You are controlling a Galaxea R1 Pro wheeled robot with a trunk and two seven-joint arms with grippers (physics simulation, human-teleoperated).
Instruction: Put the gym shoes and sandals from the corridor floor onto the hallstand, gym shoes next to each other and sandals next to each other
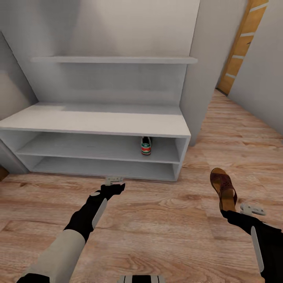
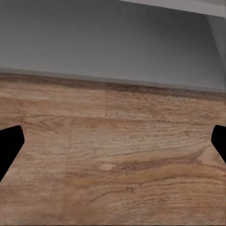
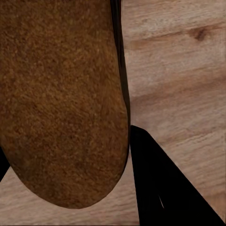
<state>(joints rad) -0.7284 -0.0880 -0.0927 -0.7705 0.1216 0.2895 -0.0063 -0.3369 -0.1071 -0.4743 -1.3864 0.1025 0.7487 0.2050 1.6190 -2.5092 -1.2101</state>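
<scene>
A large pale grey-white hallstand (image 1: 98,122) holds one multicoloured gym shoe (image 1: 146,146) on its upper shoe shelf. Both black arms reach forward low over wood-plank floor (image 1: 157,220) — left gripper (image 2: 113,141) spread open, right gripper (image 3: 84,155) clasping a brown leather-look sandal (image 1: 224,188).

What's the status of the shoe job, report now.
Done: one gym shoe sits on the hallstand, on its upper low shelf. In hand: the right hand is at a sandal, one finger beside its sole; a firm grasp can't be confirmed. The left hand is open over the corridor floor. Left: this sandal plus the others.
</scene>
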